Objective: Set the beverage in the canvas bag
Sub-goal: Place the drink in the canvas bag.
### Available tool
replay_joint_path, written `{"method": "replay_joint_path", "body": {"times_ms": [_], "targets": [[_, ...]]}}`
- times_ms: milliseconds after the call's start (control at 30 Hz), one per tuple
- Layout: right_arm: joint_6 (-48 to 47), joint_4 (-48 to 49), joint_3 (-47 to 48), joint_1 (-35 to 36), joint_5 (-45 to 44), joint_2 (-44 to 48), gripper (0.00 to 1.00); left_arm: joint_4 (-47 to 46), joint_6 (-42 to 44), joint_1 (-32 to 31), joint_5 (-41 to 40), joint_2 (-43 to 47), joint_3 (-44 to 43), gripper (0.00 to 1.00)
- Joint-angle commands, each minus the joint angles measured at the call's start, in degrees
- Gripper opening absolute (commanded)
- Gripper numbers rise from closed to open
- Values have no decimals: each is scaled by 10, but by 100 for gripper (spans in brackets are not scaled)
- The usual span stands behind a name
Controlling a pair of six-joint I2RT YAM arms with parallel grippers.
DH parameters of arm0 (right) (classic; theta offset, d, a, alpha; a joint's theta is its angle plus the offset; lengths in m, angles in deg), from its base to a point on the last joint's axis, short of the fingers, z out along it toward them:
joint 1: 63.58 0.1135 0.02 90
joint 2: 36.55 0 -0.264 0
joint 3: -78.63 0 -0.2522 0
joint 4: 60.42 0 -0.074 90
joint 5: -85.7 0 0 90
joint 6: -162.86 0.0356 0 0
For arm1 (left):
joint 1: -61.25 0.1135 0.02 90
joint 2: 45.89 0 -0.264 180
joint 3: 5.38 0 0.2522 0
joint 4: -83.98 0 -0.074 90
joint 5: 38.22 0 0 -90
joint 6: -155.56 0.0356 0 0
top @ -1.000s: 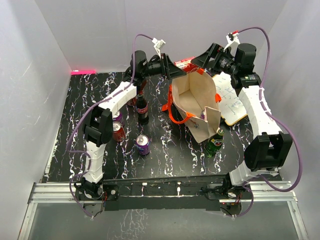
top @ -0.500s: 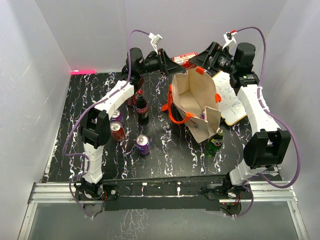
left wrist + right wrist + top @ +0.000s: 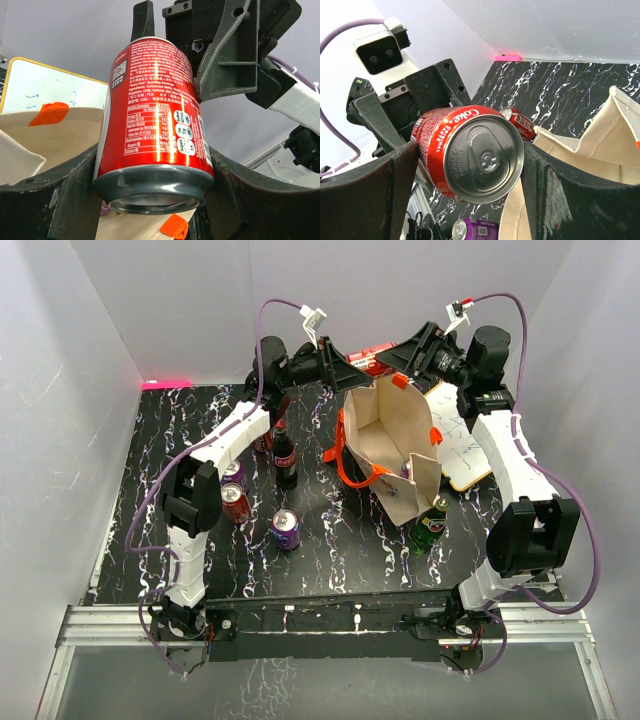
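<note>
Green glass comes first: a bottle (image 3: 431,527) stands against the near right corner of the canvas bag (image 3: 408,488). To the left, a purple can (image 3: 287,529), a red can (image 3: 237,502) and a dark bottle (image 3: 285,455) wait on the desk (image 3: 330,560). The bag stands open-mouthed in the middle, with a whiteboard (image 3: 462,445) just beyond it on the right.

At the far side both arms meet above the bag's far rim with a red cola can (image 3: 367,358) lying level between them, not yet inside. Over the last second the left tool (image 3: 338,362) has risen a little while keeping its half-open jaws clamped on the can's base end. The right tool (image 3: 398,353) has narrowed its jaws around the top end. This reads as a handover under way, probably so the right arm can make the drop.

The overhead view alone shows where the can hangs relative to the bag, but it hides both grips. The left wrist view shows the can's base and label wedged firmly between its fingers, with the bag's mouth below. The right wrist view shows the pull-tab end framed by its fingers (image 3: 367,200), which sit right at the can's sides. They already press on it.
</note>
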Motion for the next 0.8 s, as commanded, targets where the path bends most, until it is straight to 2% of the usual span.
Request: {"method": "replay_joint_path", "body": {"times_ms": [0,233,267,333,367,767], "targets": [[5,44,-4,9,12,17,65,-59,-3,-12,0,52,-38,0],[7,30,18,9,-11,18,44,-56,-7,-14,-8,48,-26,0],[6,26,19,9,-16,19,36,-55,-6,-15,-9,47,-24,0],[1,15,22,9,-30,24,13,-52,-3,-16,-10,44,-20,0],[0,12,23,9,-37,28,8,-50,-1,-17,-11,41,-19,2],[-15,-3,38,3,-51,43,8,-47,6,-21,-9,7,-18,40]]}}
